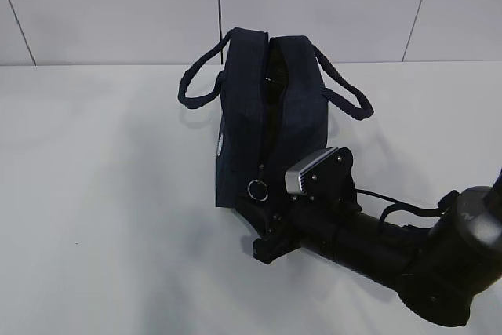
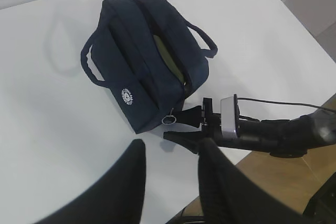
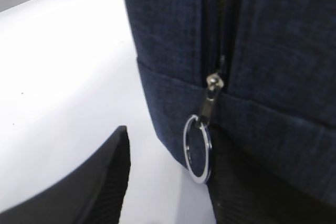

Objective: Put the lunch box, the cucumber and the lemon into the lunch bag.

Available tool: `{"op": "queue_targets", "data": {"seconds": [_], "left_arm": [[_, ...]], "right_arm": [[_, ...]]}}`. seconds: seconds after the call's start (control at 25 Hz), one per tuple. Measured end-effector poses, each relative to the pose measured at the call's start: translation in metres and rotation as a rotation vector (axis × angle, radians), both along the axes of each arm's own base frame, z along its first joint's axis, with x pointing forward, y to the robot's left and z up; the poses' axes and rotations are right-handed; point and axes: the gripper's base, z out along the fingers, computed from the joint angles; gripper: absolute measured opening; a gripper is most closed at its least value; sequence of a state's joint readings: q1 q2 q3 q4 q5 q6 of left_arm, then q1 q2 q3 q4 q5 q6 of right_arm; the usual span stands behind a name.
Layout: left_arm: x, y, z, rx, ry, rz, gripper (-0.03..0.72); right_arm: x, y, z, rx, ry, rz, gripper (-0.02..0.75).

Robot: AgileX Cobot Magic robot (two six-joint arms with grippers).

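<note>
The navy lunch bag (image 1: 243, 123) stands mid-table, its top zipper partly open, handles out to both sides. Its metal ring pull (image 1: 258, 189) hangs at the near end. My right gripper (image 1: 263, 227) is open at that end; in the right wrist view the gripper (image 3: 173, 182) has the ring pull (image 3: 198, 150) between its jaws, close to the right finger, with nothing gripped. In the left wrist view a green thing (image 2: 169, 57) shows through the opening of the bag (image 2: 131, 77); I cannot tell which item it is. The lemon is hidden. My left gripper (image 2: 170, 156) is open and empty, high above the table.
The white table (image 1: 102, 194) runs back to a pale panelled wall. In the left wrist view the table's near edge (image 2: 247, 157) drops to a wooden floor. The right arm (image 1: 376, 245) lies low across the front right.
</note>
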State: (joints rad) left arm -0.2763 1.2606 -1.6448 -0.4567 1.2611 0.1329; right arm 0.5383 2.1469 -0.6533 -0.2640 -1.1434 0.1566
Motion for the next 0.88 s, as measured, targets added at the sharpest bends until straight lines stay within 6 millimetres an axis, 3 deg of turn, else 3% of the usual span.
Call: {"op": "queue_targets", "data": {"seconds": [0.68,0.88], "left_arm": [[-0.0007,-0.0012,0.0006,-0.015,0.004,-0.008,0.237],[-0.0011,-0.0019,0.001,-0.024,0.007,-0.012,0.236]], "right_arm": [[0.0028,0.0032,0.0021,0.007,-0.016,0.017,0.369],[0.0042,0.0019,0.0022,0.01,-0.014,-0.006,0.274]]}}
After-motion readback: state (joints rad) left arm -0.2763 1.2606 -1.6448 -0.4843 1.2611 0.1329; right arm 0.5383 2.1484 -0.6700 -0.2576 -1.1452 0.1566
